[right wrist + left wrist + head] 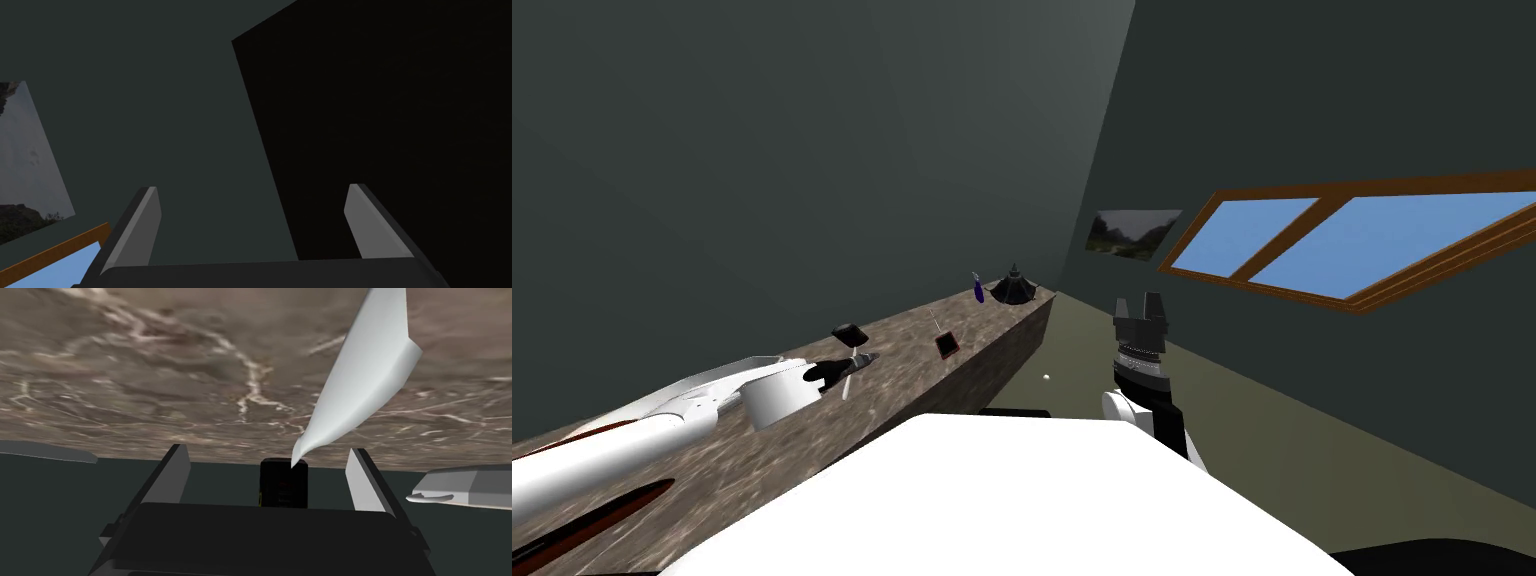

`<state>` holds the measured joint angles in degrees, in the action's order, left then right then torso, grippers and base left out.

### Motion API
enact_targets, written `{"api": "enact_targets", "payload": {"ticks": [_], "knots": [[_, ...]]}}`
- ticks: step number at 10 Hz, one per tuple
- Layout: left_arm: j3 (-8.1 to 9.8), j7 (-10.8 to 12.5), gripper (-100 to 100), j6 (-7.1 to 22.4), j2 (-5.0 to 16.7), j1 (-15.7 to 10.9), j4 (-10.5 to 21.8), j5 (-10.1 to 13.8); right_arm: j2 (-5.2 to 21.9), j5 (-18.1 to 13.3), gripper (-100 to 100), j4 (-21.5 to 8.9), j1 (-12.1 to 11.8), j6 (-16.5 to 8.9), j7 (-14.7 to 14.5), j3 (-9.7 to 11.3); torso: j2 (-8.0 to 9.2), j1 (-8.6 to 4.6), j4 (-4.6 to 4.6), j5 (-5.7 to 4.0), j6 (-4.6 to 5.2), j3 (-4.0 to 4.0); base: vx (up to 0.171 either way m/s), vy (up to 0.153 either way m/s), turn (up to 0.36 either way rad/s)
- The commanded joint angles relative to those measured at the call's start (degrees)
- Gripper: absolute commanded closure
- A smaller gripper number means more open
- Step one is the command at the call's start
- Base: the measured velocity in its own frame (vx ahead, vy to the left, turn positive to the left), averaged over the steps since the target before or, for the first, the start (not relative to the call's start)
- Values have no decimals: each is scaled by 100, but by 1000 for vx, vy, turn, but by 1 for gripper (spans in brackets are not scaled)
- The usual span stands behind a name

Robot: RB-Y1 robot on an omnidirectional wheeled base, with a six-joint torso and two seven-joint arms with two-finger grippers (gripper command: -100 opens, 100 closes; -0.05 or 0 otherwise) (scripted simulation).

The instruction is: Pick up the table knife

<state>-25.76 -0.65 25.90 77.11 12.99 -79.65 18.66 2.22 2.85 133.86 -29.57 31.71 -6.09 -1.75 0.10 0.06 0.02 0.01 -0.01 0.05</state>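
Low over a marbled brown counter, left gripper reaching out from its arm, fingers spread about a third of the view apart, clamped on nothing. Within that gap, nearer one finger than the other: narrow tip of the knife, white and tapered, touching neither finger. From that tip, broadening along the counter and slanting off past the line of the nearer finger; flat on the stone or lifted off it, cannot tell. Right at the tip, midway between the fingers and just beyond the gripper's dark body: a small black block, nature unclear.

Seen from the head, same gripper over the counter's top, with a small black thing on a thin stem just beside it toward the wall (same as the block or not, cannot tell). Farther ahead of the gripper, a dark square with a reddish rim. Well beyond that, at the counter's far end, a purple bottle next to a black, pointed, wide-skirted object.

Right gripper well apart from all this, raised on the other side over the floor, away from the counter, fingers parted and holding nothing.
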Motion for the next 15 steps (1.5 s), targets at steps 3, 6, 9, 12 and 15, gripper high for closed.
{"api": "enact_targets", "payload": {"ticks": [3, 6, 9, 12, 15], "knots": [[-31, 253, -100, 377, -267, -147, 73, -211, 0, 0, 0, 0, 0, 0, 0, -1, 26, 20, 7, 5, -7, 16, -95, 101, -181], [-28, 212, 100, 319, -216, -128, 61, -166, 0, 0, 0, 0, -2, 0, 0, 0, 2, -8, 2, -1, -9, 3, -19, 22, -6], [-36, 208, 100, 355, -207, -113, 82, -168, 0, 0, 0, 0, -2, 0, 0, 0, 0, -8, 9, 7, 5, 6, 0, 0, 0], [3, 47, 100, 67, -28, -10, -2, -31, -1, 0, 0, 0, -4, 0, 0, -1, -16, -26, 5, 1, -9, -3, 60, -60, 158], [11, 15, 0, 12, 29, 29, -25, 3, -1, 0, 0, 0, -2, 0, 0, 0, -23, -43, 2, -3, 3, -9, 48, -72, 84]]}}
